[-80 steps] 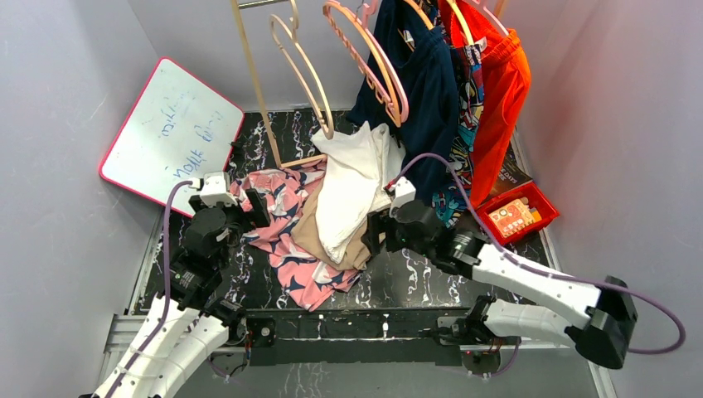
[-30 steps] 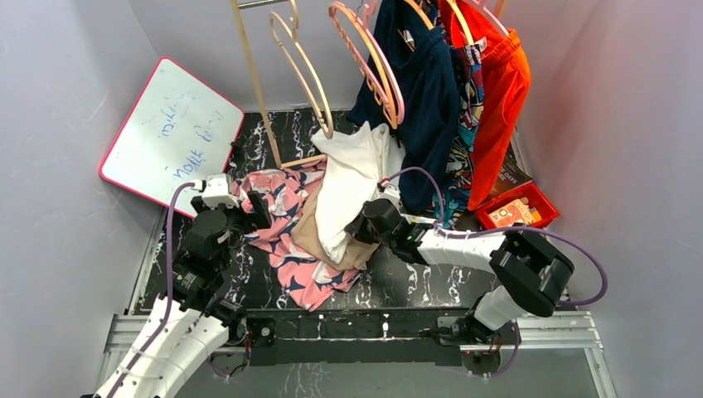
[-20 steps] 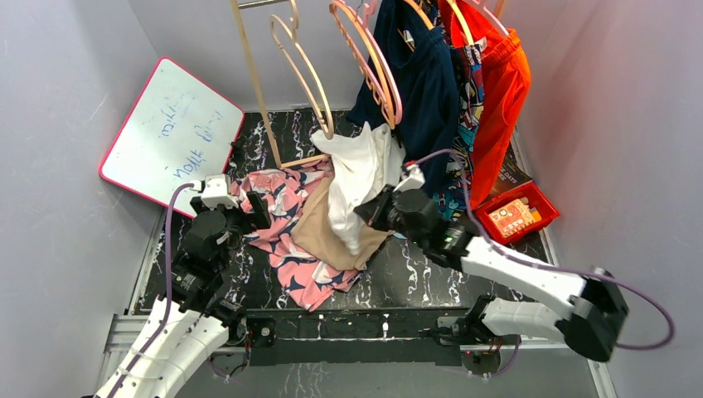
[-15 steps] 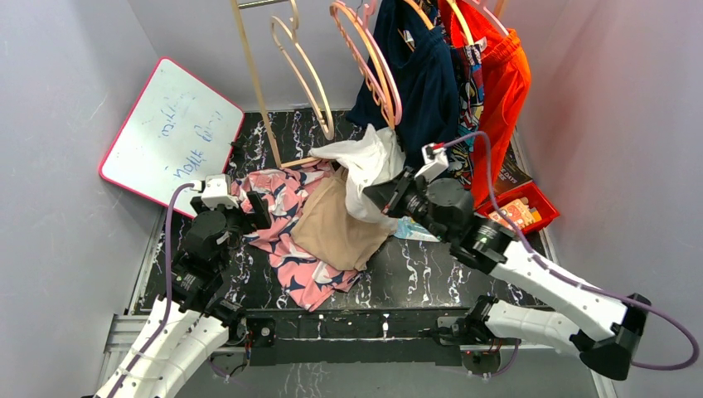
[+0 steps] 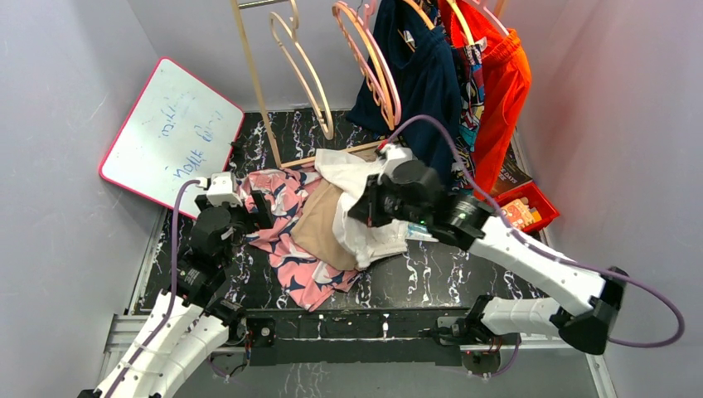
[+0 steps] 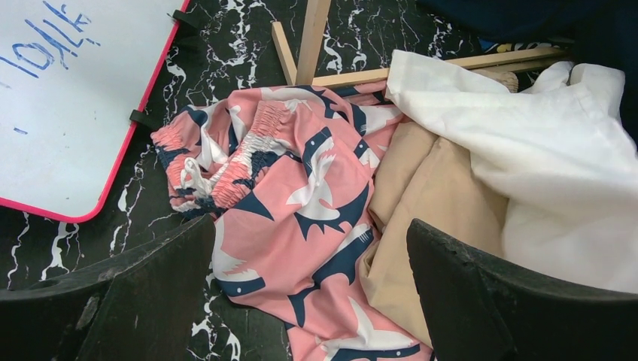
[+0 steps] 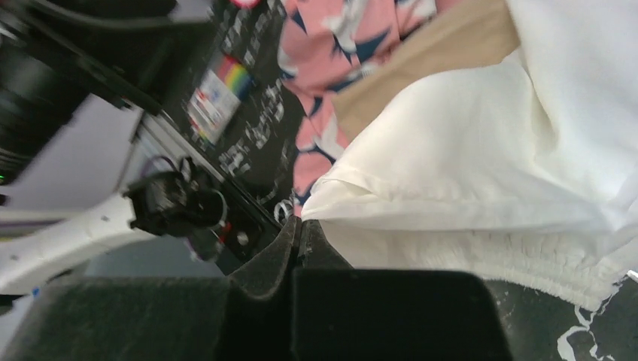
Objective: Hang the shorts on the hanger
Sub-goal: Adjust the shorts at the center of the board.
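The white shorts (image 5: 370, 235) are bunched in the middle of the table, partly over the tan shorts (image 5: 319, 228). My right gripper (image 5: 362, 209) hovers over them, and in the right wrist view it (image 7: 302, 229) is shut with an edge of the white fabric (image 7: 466, 165) pinched at its tips. The pale beige hanger (image 5: 316, 93) hangs bare on the rack at the back, up and left of the shorts. My left gripper (image 6: 316, 301) stands open and holds nothing. It is above the pink navy-patterned garment (image 6: 301, 188), left of the white shorts (image 6: 549, 165).
A wooden rack post (image 5: 257, 91) rises at the back, its base (image 6: 312, 37) on the black marbled table. Pink hangers (image 5: 373, 58), a navy garment (image 5: 423, 75) and an orange one (image 5: 501, 91) hang there. A whiteboard (image 5: 170, 124) leans at left. A red box (image 5: 518, 211) sits at right.
My right gripper raised the white shorts off the pile toward the rack, then swung them back forward and left, where they now hang bunched. The left arm has barely moved.
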